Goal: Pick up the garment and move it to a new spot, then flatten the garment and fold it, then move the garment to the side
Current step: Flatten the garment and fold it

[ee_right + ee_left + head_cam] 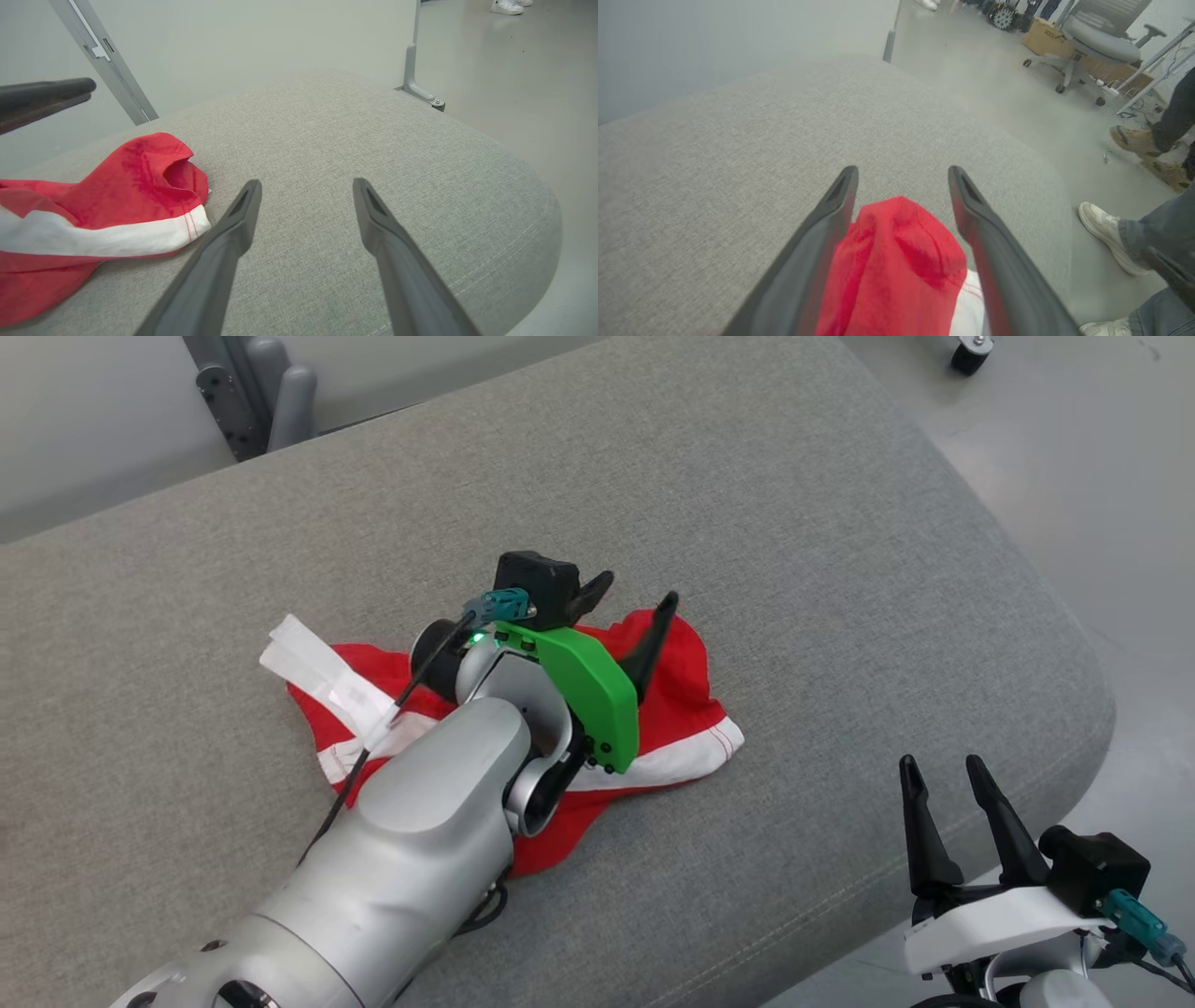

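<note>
Between spread fingers of left hand: red garment on cushion; right hand spread, apart.

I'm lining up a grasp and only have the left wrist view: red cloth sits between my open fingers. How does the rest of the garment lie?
Observer: In the head view the garment lies crumpled on the grey cushion.
Operator: Where is the right gripper?
Observer: The right gripper is open near the cushion's right edge, apart from the garment.
Operator: What would it reach first?
Observer: Probably the white band. In the right wrist view it runs across the garment and ends nearest that gripper.
</note>
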### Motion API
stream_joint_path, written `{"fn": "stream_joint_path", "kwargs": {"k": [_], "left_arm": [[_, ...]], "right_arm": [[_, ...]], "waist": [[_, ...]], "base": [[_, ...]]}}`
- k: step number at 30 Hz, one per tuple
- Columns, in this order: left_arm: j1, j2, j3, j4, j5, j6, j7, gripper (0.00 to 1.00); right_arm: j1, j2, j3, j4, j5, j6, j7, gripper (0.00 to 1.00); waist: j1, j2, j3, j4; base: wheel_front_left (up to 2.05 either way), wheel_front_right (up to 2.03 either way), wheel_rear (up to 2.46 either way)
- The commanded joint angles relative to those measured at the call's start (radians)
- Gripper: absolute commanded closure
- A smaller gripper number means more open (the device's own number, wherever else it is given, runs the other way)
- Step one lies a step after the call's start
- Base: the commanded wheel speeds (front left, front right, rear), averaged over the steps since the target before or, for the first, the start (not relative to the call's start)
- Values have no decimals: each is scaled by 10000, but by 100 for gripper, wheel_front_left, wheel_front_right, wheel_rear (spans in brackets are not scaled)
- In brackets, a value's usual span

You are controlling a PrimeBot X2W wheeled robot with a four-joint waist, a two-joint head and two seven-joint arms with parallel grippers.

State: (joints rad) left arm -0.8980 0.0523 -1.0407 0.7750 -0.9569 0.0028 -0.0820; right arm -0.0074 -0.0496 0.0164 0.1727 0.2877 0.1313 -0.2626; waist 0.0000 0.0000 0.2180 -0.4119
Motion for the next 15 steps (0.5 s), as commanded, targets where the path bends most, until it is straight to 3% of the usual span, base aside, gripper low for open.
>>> {"fn": "stream_joint_path", "kwargs": {"k": [1,6,15], "left_arm": [[98,-10,47,-329,-228,-31,-327,0],[625,192,327,-1337,-259,216,-1337,0],[3290,2570,1404,-4207,384,1464,-1834,0]], "right_arm": [[84,-20,-105,-40,-100,-11,-34,0],[278,-20,-485,-447,-359,-11,-34,0],[475,-19,-801,-1448,-1106,-12,-34,0]], "waist": [[0,0,-111,174],[0,0,-400,838],[0,0,-1237,2166]], "base": [[0,0,0],[0,0,0],[0,0,0]]}}
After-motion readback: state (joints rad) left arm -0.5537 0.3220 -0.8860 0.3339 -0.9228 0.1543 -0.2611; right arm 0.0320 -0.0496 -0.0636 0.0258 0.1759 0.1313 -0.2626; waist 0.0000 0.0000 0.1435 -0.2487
